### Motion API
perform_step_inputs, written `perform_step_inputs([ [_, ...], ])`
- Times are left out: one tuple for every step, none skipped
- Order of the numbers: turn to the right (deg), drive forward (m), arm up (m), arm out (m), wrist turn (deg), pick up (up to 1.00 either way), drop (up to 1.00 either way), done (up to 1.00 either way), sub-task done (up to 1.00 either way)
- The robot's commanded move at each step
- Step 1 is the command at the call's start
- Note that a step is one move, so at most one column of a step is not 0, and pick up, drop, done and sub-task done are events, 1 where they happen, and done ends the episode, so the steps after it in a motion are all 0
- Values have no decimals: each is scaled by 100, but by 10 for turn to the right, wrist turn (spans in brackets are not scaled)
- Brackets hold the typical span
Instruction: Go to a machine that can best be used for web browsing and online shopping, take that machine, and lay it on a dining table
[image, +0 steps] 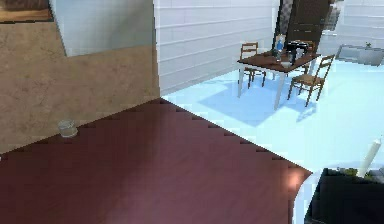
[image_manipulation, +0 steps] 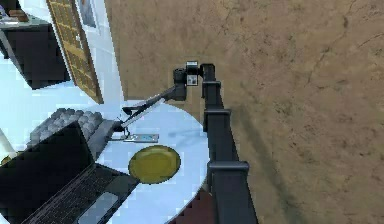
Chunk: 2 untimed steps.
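One dark laptop (image_manipulation: 62, 182) is sitting at seven o'clock on the round white desk (image_manipulation: 188, 140), the gripper (image_manipulation: 127, 112) is hanging at eleven o'clock from a yellow plate (image_manipulation: 155, 163), and I cannot tell whether it is holding anything.

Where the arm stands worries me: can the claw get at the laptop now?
Probably, with a shift: the laptop lies open on the table, lower left of the claw, with a flat plate beside it.

Bright, even light; faint shadow under table (image: 258, 61).
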Motion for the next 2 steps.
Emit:
perform_step_inputs([
  [0, 0, 8, 0, 0, 0, 0, 0, 0],
  [0, 0, 0, -8, 0, 0, 0, 0, 0],
])
